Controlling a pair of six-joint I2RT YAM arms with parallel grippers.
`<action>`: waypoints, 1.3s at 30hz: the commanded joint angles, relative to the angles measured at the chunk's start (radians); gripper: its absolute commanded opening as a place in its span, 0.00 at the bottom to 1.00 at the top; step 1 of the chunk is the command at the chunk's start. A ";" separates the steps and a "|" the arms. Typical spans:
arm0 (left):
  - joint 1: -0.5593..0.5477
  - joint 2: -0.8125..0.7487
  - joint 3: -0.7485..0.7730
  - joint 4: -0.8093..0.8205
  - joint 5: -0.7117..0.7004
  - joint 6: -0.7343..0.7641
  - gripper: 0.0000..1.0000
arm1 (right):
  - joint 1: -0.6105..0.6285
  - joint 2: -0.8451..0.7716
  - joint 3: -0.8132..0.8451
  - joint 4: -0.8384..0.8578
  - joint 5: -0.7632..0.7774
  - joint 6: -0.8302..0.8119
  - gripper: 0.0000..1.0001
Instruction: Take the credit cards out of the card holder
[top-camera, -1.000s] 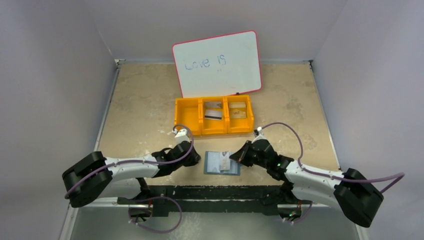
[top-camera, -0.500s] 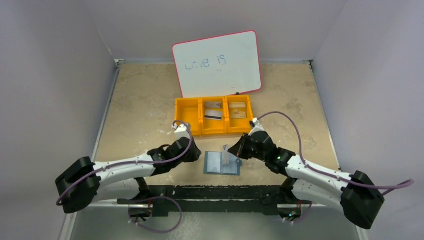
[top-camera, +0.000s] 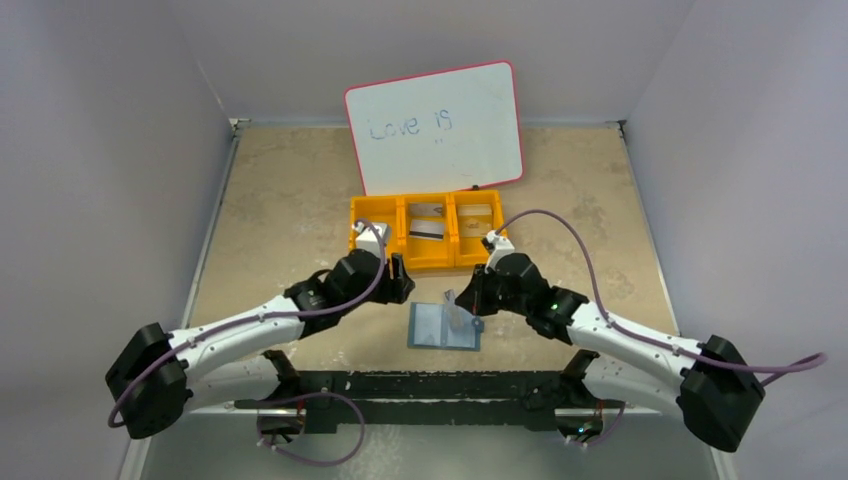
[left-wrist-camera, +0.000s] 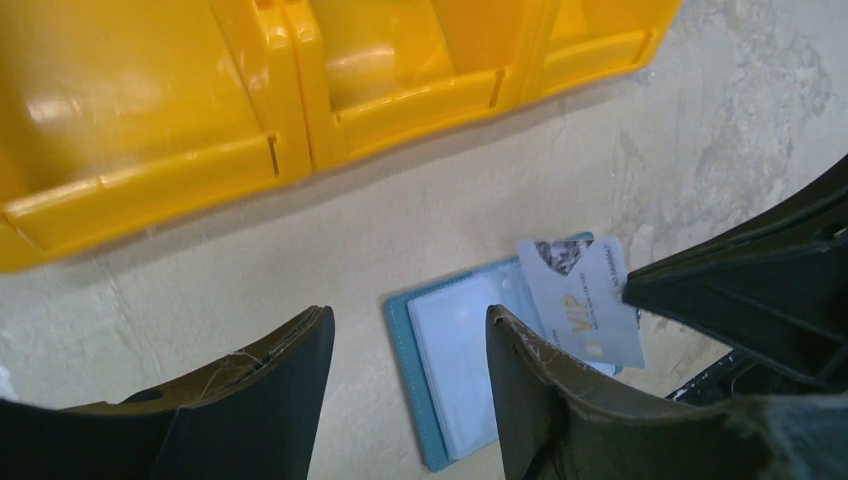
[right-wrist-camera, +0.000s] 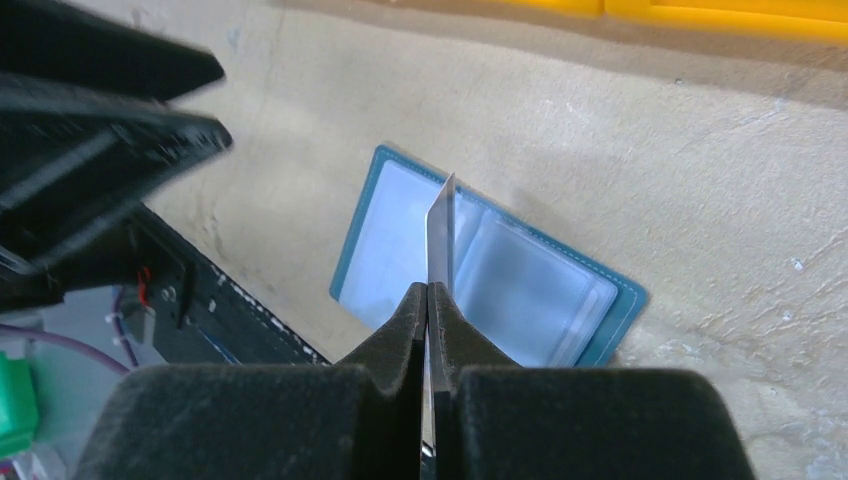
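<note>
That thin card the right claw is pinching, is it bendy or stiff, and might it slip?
Probably stiff: the card stands straight in the right gripper, no droop. Likely very light, being so thin. Its smooth face may slip, since only one edge is pinched.

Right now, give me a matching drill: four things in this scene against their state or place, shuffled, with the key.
1 card holder
2 credit card
3 left gripper
4 orange bin

A pinched in the right gripper
B jaws apart, nothing between them
C lying open on the table
D just in front of the whiteboard

Pairs: 1-C, 2-A, 3-B, 4-D
</note>
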 joint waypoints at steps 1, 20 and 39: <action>0.101 -0.005 0.071 0.042 0.245 0.264 0.58 | -0.004 0.017 0.025 0.045 -0.072 -0.159 0.00; 0.107 0.259 -0.020 0.590 0.689 0.463 0.56 | -0.003 0.065 0.045 0.076 -0.121 -0.259 0.00; 0.125 0.358 -0.046 0.631 0.888 0.751 0.57 | -0.003 0.129 0.040 0.120 -0.156 -0.274 0.00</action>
